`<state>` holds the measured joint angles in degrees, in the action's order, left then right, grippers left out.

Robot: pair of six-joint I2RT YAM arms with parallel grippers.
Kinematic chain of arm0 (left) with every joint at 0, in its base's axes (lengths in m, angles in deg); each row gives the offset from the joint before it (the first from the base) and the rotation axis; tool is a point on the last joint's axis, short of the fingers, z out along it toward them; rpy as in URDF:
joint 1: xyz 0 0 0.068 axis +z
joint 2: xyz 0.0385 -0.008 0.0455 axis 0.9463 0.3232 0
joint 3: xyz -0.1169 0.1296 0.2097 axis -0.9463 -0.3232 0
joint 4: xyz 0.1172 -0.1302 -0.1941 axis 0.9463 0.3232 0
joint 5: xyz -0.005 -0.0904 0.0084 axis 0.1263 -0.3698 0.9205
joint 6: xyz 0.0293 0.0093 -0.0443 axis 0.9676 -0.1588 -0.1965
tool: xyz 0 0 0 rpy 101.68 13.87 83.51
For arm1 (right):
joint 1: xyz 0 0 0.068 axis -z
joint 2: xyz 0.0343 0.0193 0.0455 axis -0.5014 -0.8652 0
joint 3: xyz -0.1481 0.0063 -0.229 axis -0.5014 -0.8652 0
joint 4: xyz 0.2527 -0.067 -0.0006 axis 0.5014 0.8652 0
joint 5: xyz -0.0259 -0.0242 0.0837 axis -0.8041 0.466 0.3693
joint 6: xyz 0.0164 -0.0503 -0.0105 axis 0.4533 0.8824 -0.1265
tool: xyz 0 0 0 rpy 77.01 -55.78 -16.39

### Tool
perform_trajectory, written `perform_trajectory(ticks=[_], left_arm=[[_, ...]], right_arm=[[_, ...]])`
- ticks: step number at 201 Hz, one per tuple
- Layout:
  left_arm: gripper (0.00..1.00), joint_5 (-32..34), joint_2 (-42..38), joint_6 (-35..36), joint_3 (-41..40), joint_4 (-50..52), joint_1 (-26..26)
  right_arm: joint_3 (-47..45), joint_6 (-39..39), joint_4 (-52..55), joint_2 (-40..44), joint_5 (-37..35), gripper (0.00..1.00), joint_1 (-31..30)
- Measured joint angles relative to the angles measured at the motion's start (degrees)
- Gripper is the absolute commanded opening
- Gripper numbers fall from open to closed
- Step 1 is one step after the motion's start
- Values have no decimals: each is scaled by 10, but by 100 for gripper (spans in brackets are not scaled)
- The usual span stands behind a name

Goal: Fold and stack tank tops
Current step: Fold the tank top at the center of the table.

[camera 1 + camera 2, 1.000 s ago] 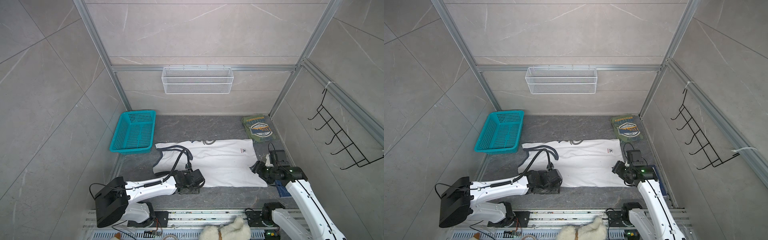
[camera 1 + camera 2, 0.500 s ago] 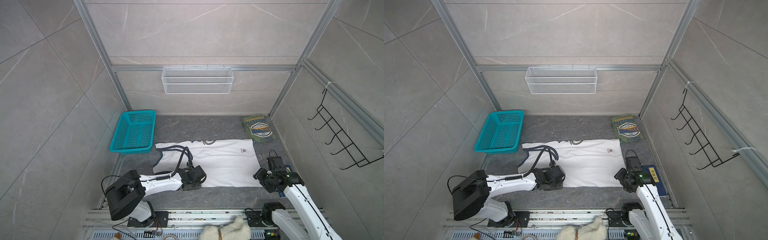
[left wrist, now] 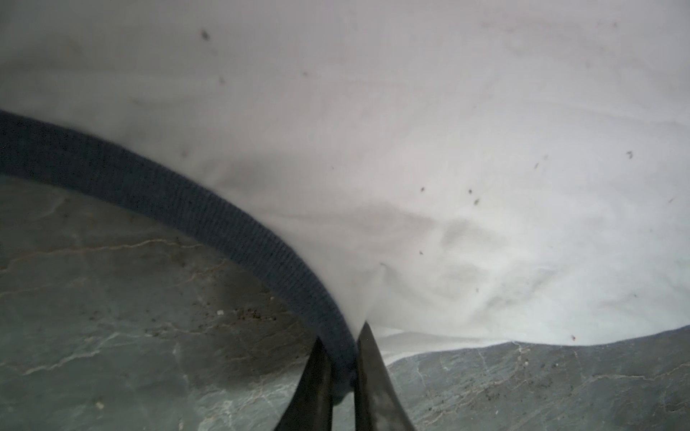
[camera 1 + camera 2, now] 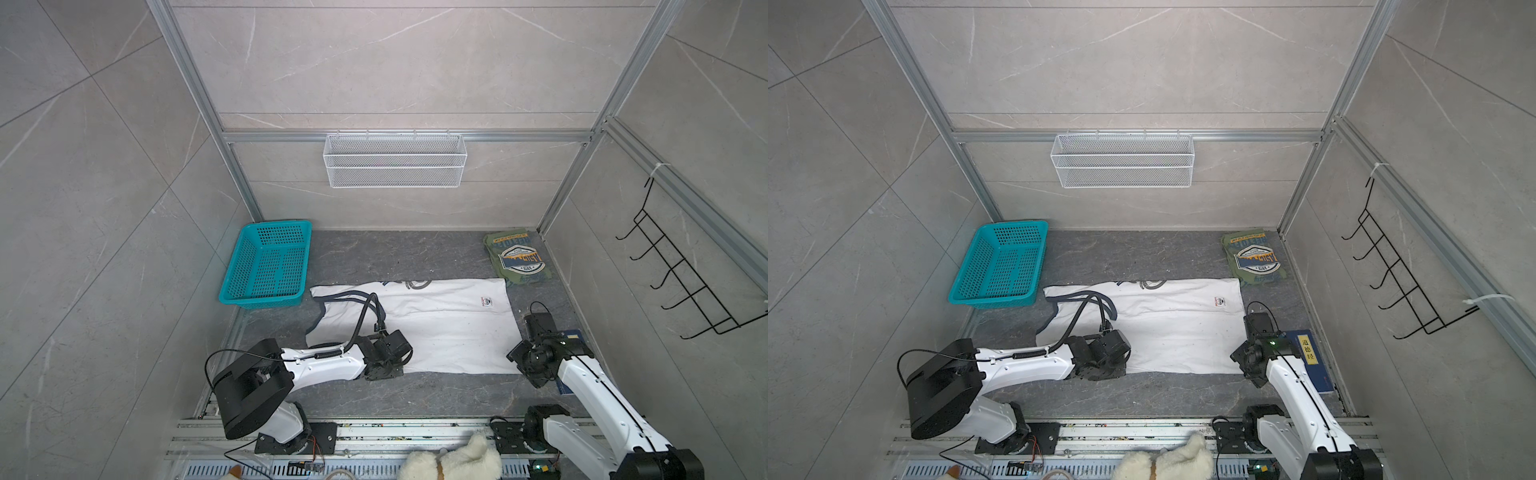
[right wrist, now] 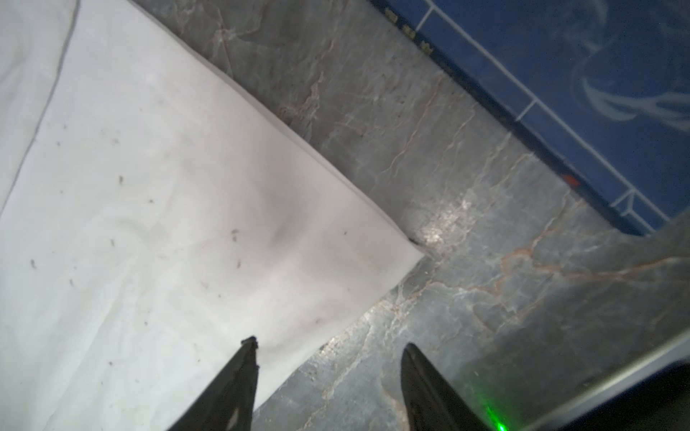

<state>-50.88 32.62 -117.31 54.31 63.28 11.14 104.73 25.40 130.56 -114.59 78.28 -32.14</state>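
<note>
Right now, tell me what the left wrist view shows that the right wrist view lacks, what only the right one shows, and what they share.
Only the left wrist view: the left hand shut on the navy trim at the curved edge of the white tank top.
Only the right wrist view: the right hand, open, straddling the top's edge near its square corner, with the dark blue board beyond.
Both: speckled white cloth lying on the grey marbled surface.

Only legible text: yellow label (image 4: 1308, 351) on dark blue board (image 4: 1320, 376) reads 道德经; badge print on olive green tank top (image 4: 1255, 261) and small tag on white tank top (image 4: 1183, 328) unreadable.
</note>
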Motion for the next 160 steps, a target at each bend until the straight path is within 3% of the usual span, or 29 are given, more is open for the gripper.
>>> perform_trajectory(ticks=[101,140,160], left_arm=[[11,6,-19,19,-4,1,4],[10,6,-19,21,-4,1,4],[10,6,-19,21,-4,1,4]], right_arm=[[-42,-50,-61,-68,4,50,2],[-34,-57,-108,-96,-2,21,2],[-37,-61,-127,-92,-2,16,2]])
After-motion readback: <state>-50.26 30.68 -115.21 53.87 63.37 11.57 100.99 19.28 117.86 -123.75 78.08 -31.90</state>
